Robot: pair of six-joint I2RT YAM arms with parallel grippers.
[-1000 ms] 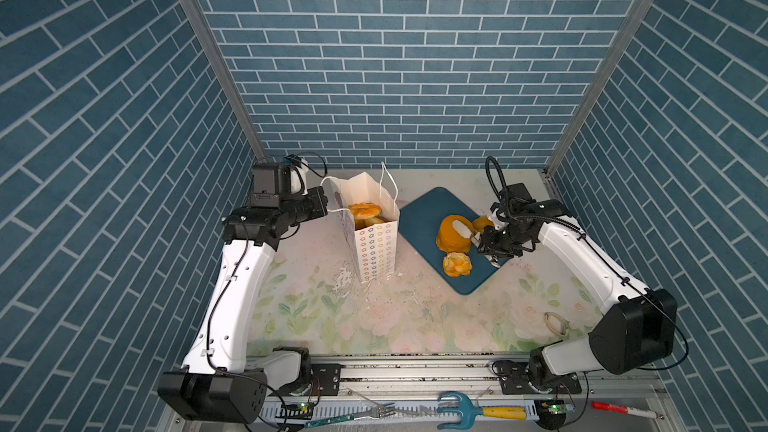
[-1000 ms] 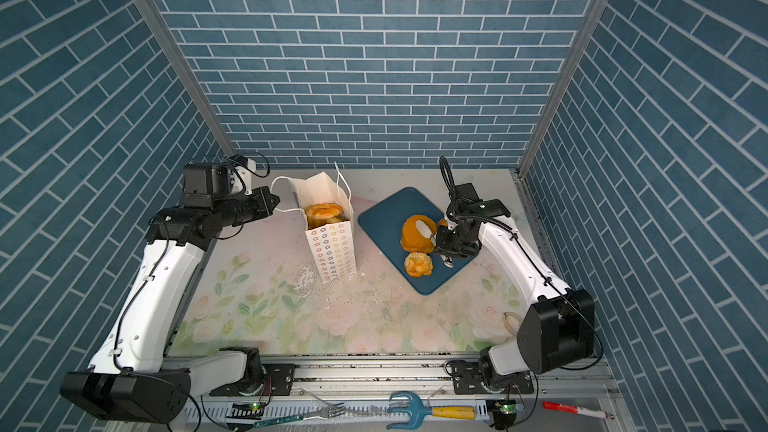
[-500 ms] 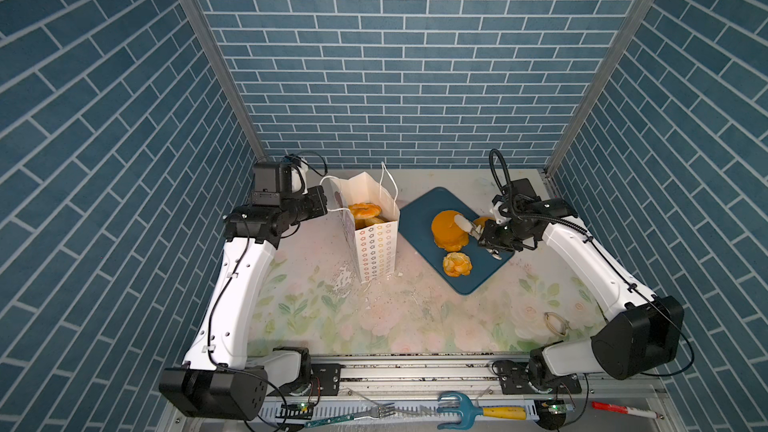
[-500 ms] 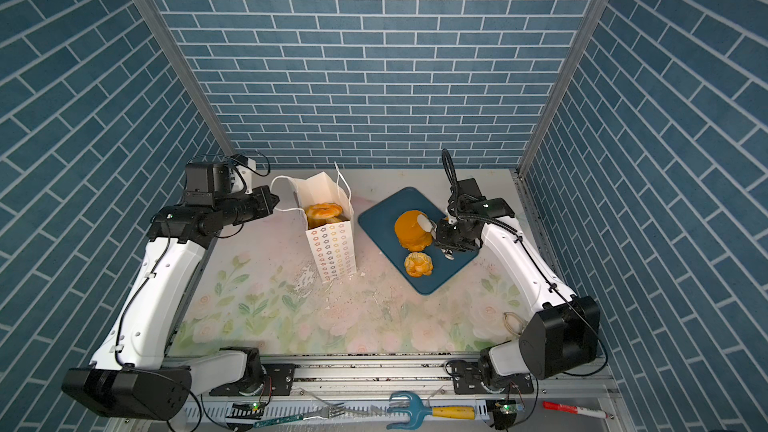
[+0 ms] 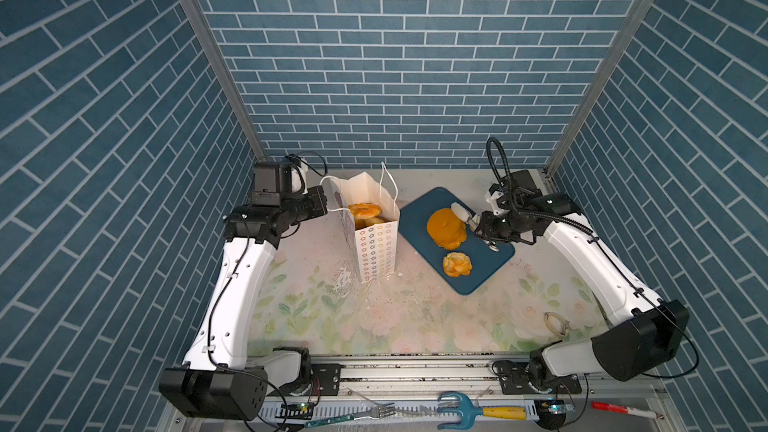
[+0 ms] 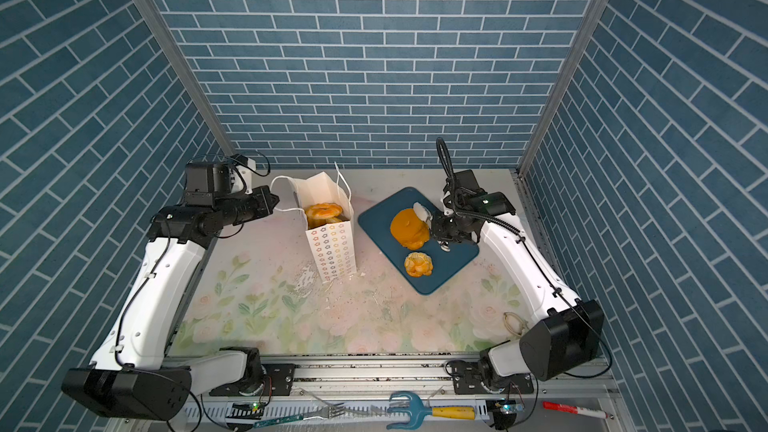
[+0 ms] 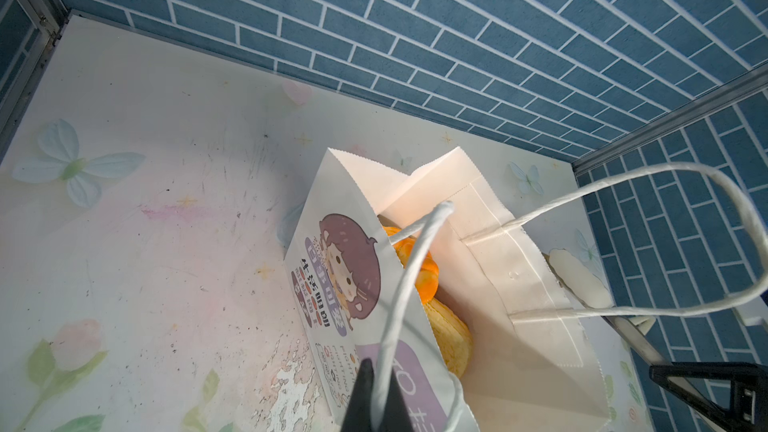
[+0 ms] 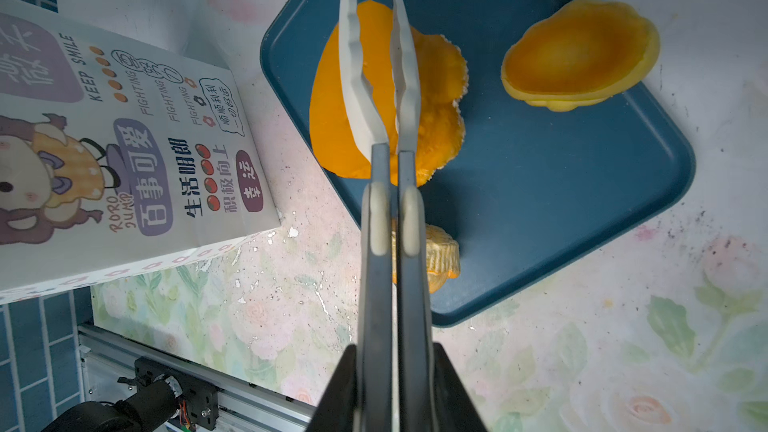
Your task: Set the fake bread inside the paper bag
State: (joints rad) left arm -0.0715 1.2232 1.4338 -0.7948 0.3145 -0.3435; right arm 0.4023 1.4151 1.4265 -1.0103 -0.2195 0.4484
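The white paper bag stands upright left of a blue tray. Fake bread lies inside it. My left gripper is shut on the bag's cord handle and holds the mouth open. My right gripper is shut on white-tipped tongs. The tongs clamp a thick round cake, tilted over the tray. On the tray lie a knotted bun and an oval loaf.
Brick-patterned walls close in the back and both sides. A loose ring lies on the floral table at the right front. On the front rail lie a fork, a blue rake with a yellow handle and a red marker.
The tongs have closed on the round cake and tipped it up, carrying it a little toward the back left. The left arm still holds the bag handle, unmoved.
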